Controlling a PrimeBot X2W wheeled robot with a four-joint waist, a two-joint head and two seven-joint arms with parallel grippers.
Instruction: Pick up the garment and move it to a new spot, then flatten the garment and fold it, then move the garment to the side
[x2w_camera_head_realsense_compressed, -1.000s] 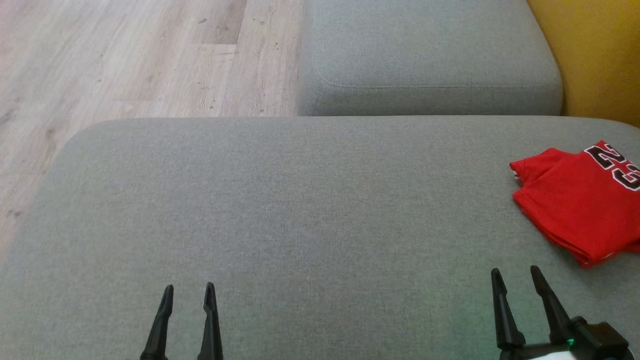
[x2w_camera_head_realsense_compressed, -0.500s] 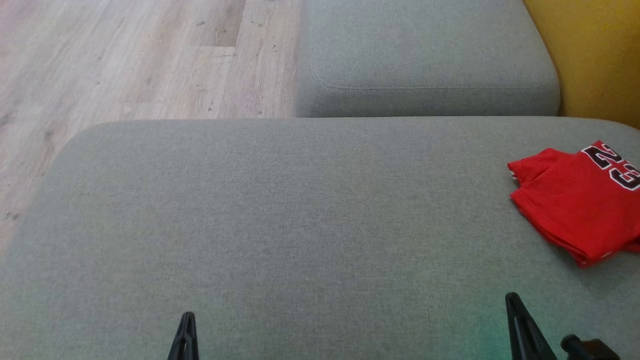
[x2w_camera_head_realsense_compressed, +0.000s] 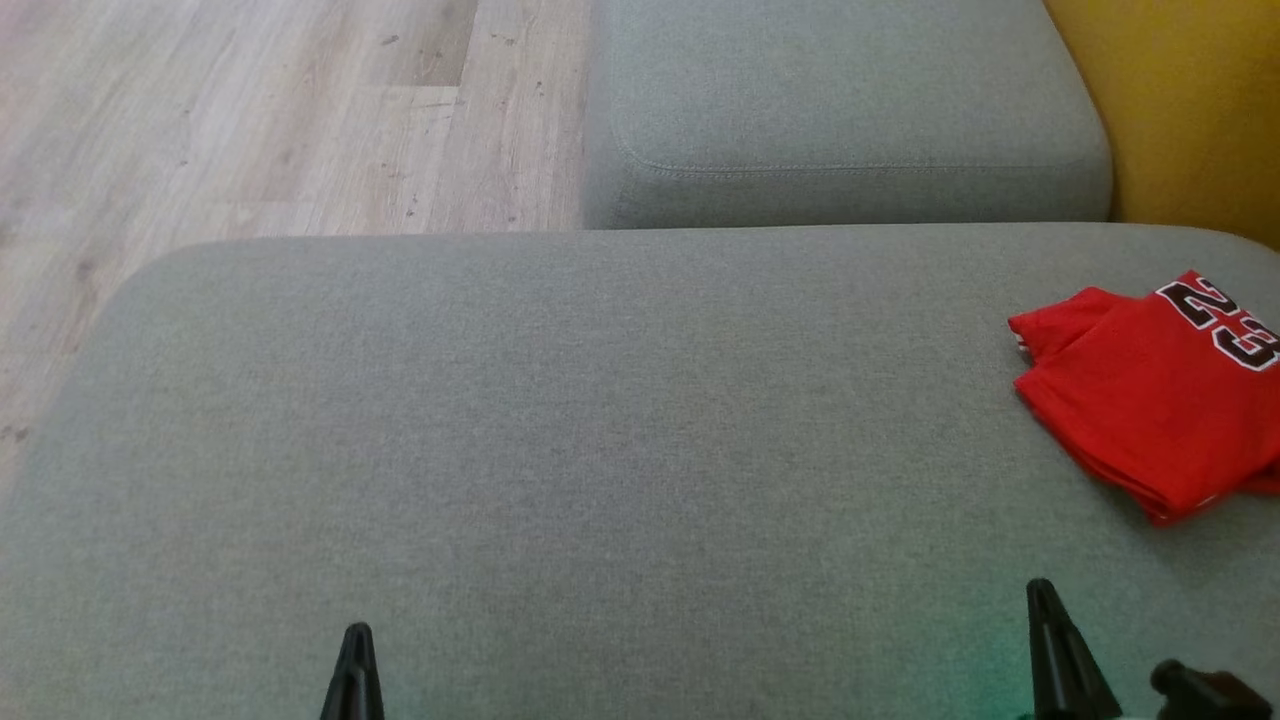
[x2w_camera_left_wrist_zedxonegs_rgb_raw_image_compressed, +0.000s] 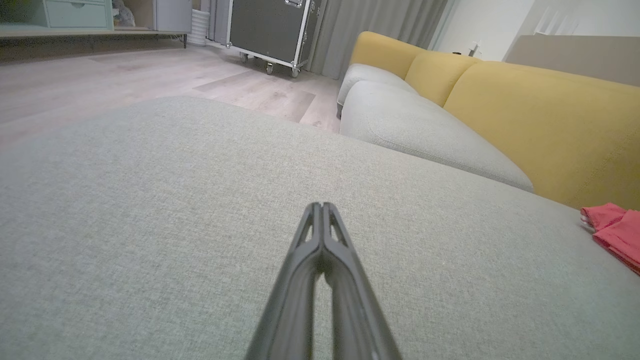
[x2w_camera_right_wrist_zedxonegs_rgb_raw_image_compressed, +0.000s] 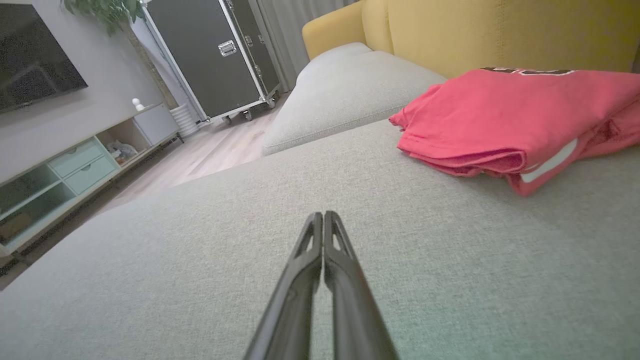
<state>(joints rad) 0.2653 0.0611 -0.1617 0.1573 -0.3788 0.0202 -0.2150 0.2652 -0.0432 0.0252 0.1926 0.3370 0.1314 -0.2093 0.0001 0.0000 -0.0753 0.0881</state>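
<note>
The red shirt (x2w_camera_head_realsense_compressed: 1140, 400) lies folded at the right edge of the grey sofa seat (x2w_camera_head_realsense_compressed: 600, 420), apparently set aside as the task asks. The left hand (x2w_camera_head_realsense_compressed: 354, 642) and right hand (x2w_camera_head_realsense_compressed: 1045, 612) are clenched empty at the near edge, well apart from it.

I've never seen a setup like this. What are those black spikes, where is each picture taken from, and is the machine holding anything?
The spikes are the fingers of a two-armed robot's grippers. The picture from above comes from a camera on its head, looking down at a grey sofa seat; the left gripper pokes in at lower left, the right gripper at lower right. The other two come from cameras on each wrist, looking along that arm's fingers. Both grippers are pinched shut, holding nothing. A folded red shirt with black numbers lies on the seat's right side, apart from both.
</note>
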